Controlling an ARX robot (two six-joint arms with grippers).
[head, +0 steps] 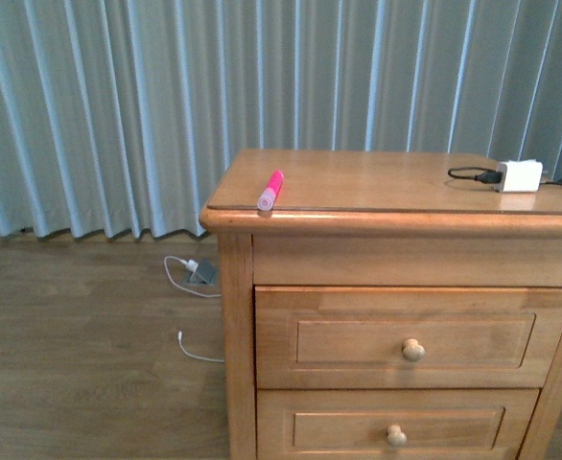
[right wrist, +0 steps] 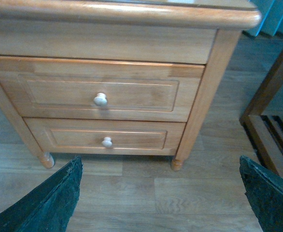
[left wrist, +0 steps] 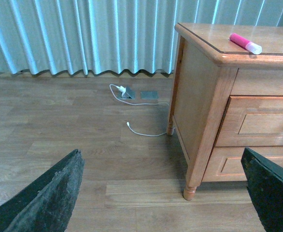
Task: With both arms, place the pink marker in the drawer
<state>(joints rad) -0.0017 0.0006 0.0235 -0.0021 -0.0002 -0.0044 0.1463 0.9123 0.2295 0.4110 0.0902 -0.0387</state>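
Marker (head: 271,190) and drawer (head: 358,340) are both untouched, so the step in hand looks like the opening one. The pink marker lies at the front left corner of the nightstand top (head: 377,182), slanted, with its pale cap at the front edge. The upper drawer is shut.

The left gripper (left wrist: 161,159) is spread wide with nothing between its fingers (left wrist: 49,198). The right gripper (right wrist: 160,162) is equally wide and empty, and faces the drawer fronts.

A sensible split is for the right arm to close on the round knob (right wrist: 100,99) and pull straight out, keeping clear of the lower drawer (head: 348,426). The left arm should then take the marker across its body, not by the cap. A nudge towards the front edge could roll it off.

The drawer's inside is hidden. Neither arm shows in the front view, which also cuts off the nightstand's right side past the white charger (head: 520,175) near the right edge. The right wrist view does not reach the marker, and each wrist view shows only the fingertips.
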